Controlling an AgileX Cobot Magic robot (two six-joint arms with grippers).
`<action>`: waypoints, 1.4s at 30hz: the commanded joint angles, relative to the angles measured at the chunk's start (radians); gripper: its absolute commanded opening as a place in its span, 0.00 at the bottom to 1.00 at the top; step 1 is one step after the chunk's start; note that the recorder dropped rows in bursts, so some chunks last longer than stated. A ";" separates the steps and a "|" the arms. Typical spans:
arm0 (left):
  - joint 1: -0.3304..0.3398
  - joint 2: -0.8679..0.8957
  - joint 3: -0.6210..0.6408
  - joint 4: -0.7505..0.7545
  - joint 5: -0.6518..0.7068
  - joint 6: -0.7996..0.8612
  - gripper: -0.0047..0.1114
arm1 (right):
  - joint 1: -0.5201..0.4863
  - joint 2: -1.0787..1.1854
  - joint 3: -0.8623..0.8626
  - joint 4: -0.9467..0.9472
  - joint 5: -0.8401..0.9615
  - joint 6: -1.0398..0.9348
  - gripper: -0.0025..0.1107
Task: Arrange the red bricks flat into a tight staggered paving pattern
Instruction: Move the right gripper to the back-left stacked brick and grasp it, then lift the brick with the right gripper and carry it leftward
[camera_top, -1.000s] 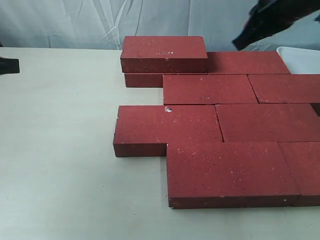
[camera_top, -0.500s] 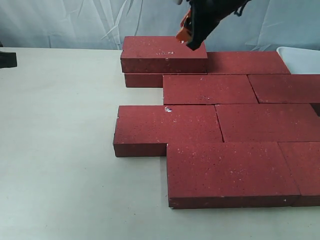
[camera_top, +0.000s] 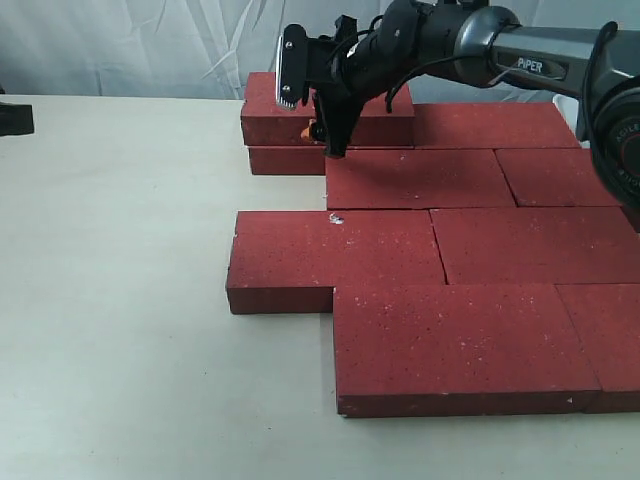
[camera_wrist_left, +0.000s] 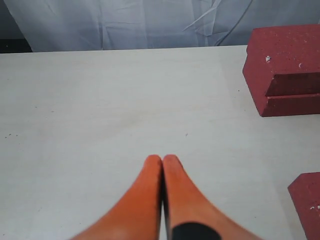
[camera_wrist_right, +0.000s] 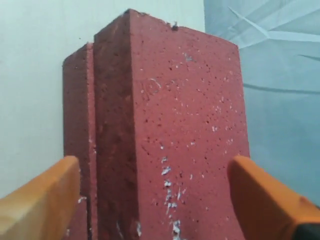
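The right end effector (camera_wrist_right: 155, 200) hangs open astride the stacked brick (camera_top: 262, 100) (seemingly the last one unlaid). Next: grip, lift, and seat it flush against the paving (camera_top: 430, 250).

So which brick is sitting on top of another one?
The back-left brick: it alone rests on a second brick, and the open right end effector straddles it.

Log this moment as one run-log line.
right gripper: open, flanking top brick | left gripper: shut, over table | brick not yet laid
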 joint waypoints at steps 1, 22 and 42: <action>0.001 0.002 0.001 0.003 -0.010 -0.006 0.04 | -0.003 0.020 -0.005 -0.013 -0.064 -0.002 0.71; 0.001 0.002 0.001 0.003 -0.010 -0.006 0.04 | -0.003 0.059 -0.005 -0.076 -0.107 -0.002 0.03; 0.001 0.002 0.001 0.003 -0.010 -0.006 0.04 | 0.063 -0.326 0.235 -0.128 0.131 0.162 0.02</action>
